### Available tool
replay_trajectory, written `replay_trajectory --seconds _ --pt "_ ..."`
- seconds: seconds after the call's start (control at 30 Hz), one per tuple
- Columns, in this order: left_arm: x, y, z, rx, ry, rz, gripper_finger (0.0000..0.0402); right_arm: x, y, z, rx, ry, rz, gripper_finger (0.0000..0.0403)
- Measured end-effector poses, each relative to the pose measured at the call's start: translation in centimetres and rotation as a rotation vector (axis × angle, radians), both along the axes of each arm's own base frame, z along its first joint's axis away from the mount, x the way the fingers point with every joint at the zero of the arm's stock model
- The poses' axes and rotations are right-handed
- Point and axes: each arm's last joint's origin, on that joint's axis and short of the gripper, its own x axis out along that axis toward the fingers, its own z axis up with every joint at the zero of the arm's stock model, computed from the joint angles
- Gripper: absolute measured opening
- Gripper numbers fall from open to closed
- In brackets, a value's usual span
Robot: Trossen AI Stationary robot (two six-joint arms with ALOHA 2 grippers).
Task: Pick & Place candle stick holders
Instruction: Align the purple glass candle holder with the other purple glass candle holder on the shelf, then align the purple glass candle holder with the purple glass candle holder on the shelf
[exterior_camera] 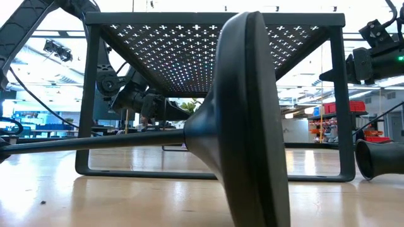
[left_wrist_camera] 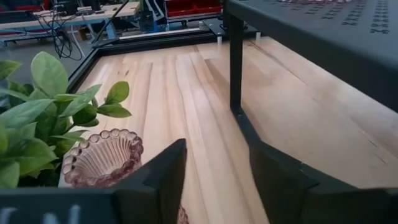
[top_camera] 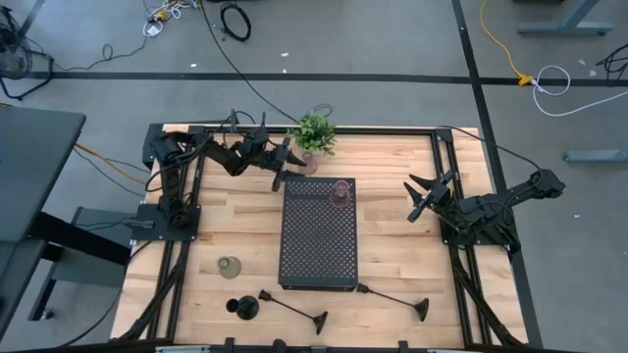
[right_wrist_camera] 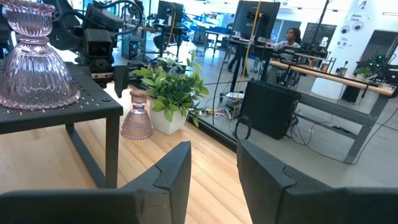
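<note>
One pinkish glass holder (top_camera: pixel 309 163) stands upright on the table beside the potted plant (top_camera: pixel 314 132). A second pinkish holder (top_camera: pixel 340 192) stands on the far end of the black perforated tray (top_camera: pixel 319 245). My left gripper (top_camera: pixel 280 169) is open and low, just left of the first pink holder (left_wrist_camera: pixel 102 155), which lies outside the gap, next to one finger. I see no contact. My right gripper (top_camera: pixel 422 196) is open and empty, right of the tray. An olive-green cup (top_camera: pixel 229 267), a short black holder (top_camera: pixel 245 308) and two long-stemmed black holders (top_camera: pixel 294 310) (top_camera: pixel 397 294) lie near the front edge.
The tray stands on legs (exterior_camera: pixel 88 101), with open space under it. The plant (left_wrist_camera: pixel 43 118) crowds the far side of the pink holder. One long-stemmed holder's round base (exterior_camera: pixel 252 113) fills the low view. Bare wood lies between the tray and my right gripper (right_wrist_camera: pixel 213 146).
</note>
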Motion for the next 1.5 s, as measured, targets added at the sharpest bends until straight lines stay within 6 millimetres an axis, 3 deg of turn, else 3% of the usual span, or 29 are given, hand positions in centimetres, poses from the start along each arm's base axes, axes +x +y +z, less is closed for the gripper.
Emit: replay_trajectory --seconds 0.27,0.6,1.03,1.5 --pt "-0.2 0.2 -0.2 0.015 0.012 0.000 0.0018 0.0 0.0 0.0 0.000 0.000 0.000 0.0130" --pt "-1.3 1.2 -0.7 -0.072 0.057 0.011 0.0003 0.0 0.0 0.0 0.000 0.000 0.000 0.0130" --pt "-1.0 1.2 -0.8 -0.058 0.088 0.156 0.0057 0.0 0.0 0.0 0.000 0.000 0.000 0.0130" --pt "-1.0 1.2 -1.0 -0.089 0.121 0.215 0.0192 0.0 0.0 0.0 0.000 0.000 0.000 0.0130"
